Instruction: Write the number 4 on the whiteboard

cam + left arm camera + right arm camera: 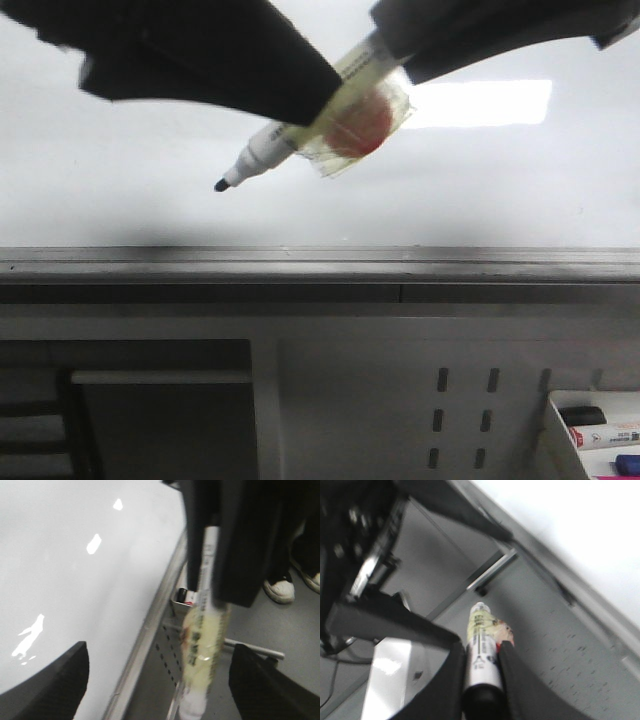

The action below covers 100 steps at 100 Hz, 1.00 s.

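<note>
The whiteboard [120, 150] fills the upper half of the front view, glossy white with a bright reflection. The number 4 is out of view. A white marker [268, 150], wrapped in yellowish tape with a red spot, slants down to the left, its black tip over the board; contact cannot be told. My right gripper [482, 667] is shut on the marker [481, 650] near its black rear end. My left gripper [160, 680] stands open and wide, the marker [200, 645] hanging between its fingers without touching them. One dark left finger [200, 55] crosses in front of the marker.
A grey metal ledge [320, 262] runs along the board's lower edge. Below it is a perforated grey panel [465, 400] and a white tray [552, 440] holding spare markers. A person's shoes [282, 587] stand on the floor beyond.
</note>
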{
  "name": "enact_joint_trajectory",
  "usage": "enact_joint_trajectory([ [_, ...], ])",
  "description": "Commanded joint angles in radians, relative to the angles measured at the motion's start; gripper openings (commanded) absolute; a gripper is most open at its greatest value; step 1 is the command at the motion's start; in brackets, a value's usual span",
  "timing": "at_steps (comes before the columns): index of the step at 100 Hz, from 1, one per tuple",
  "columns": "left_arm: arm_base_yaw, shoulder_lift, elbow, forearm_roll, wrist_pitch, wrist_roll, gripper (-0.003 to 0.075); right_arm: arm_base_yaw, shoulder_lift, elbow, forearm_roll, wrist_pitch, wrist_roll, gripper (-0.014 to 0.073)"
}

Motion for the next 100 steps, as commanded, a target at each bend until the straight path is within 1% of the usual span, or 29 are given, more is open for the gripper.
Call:
enact_joint_trajectory([
  [1,0.068,-0.059,-0.035,-0.091,-0.027,-0.01,0.0564,-0.002,-0.091,0.015,0.07,-0.103,-0.031,-0.0043],
  [10,0.158,-0.099,-0.029,-0.155,-0.018,-0.01,0.0564,-0.002,-0.173,0.067,0.091,-0.225,-0.054,-0.0043],
  [17,0.235,-0.128,-0.013,-0.198,-0.02,-0.01,0.0564,-0.002,-0.223,0.089,0.139,-0.278,-0.119,-0.0045],
  [18,0.259,-0.134,-0.009,-0.208,-0.023,-0.01,0.0564,-0.002,-0.226,0.092,0.145,-0.282,-0.133,-0.0045],
  [21,0.282,-0.143,0.001,-0.222,-0.027,-0.01,0.0564,-0.002,-0.242,0.096,0.168,-0.295,-0.157,-0.0045],
  [34,0.417,-0.197,0.048,-0.296,-0.036,-0.008,0.0564,-0.002,-0.238,0.095,0.229,-0.353,-0.224,-0.0045],
  [40,0.468,-0.218,0.069,-0.325,-0.036,-0.002,0.0564,-0.002,-0.217,0.095,0.241,-0.382,-0.236,-0.0045],
  [44,0.495,-0.232,0.08,-0.339,-0.036,0.0,0.0564,-0.001,-0.203,0.095,0.259,-0.402,-0.267,-0.0045],
  [57,0.545,-0.265,0.104,-0.347,-0.034,0.0,0.0564,0.022,-0.142,0.087,0.391,-0.429,-0.421,-0.0044],
  [66,0.554,-0.271,0.109,-0.347,-0.036,0.0,0.0564,0.048,-0.092,0.068,0.459,-0.462,-0.492,-0.0044],
  [84,0.554,-0.271,0.109,-0.356,-0.036,0.0,0.0564,0.103,-0.008,0.009,0.47,-0.573,-0.549,-0.0044],
  [100,0.554,-0.271,0.109,-0.361,-0.036,0.0,0.0564,0.11,0.037,-0.03,0.472,-0.646,-0.561,-0.0044],
])
